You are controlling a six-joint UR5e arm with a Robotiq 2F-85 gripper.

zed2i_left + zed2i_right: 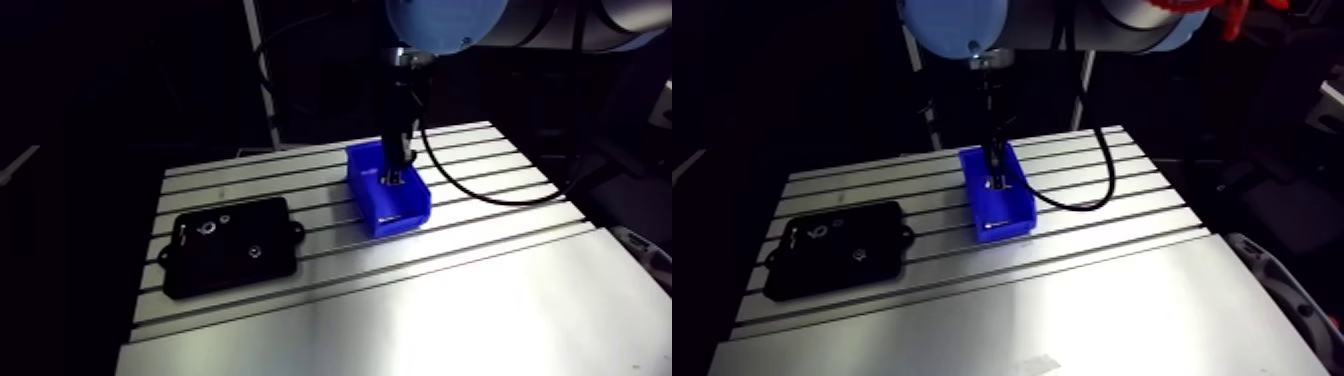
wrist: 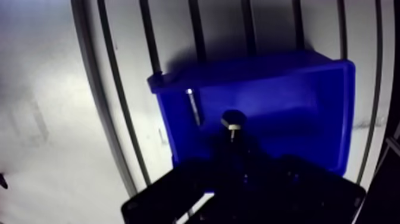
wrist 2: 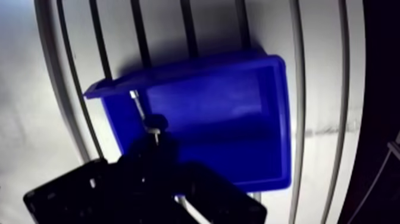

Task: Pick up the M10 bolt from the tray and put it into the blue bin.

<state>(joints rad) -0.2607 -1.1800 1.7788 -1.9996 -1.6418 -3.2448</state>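
Looking down past the gripper in the wrist view, we see its two dark fingers drawn in close on the shank of a bolt. The hand reads to us as clamped on it, though the fingertips are dark and their edges are hard to make out. The bolt points away from the gripper, with its dark head outermost and a short pale length of shank showing just behind the head. It hangs over the inside of the blue bin, somewhat towards one short wall, and we cannot tell whether it touches the bin floor. Against that same wall, close to a corner, lies a thin pale metal piece; we cannot tell what it is. In the arm view the arm comes straight down from above, with the gripper's tip set over the open top of the bin. The bin sits on the slotted table, towards its far edge, with its long sides running across the slots. The black tray lies flat on the table well apart from the bin, nearer the side edge. A few small pale parts show in the tray, too small for us to name.
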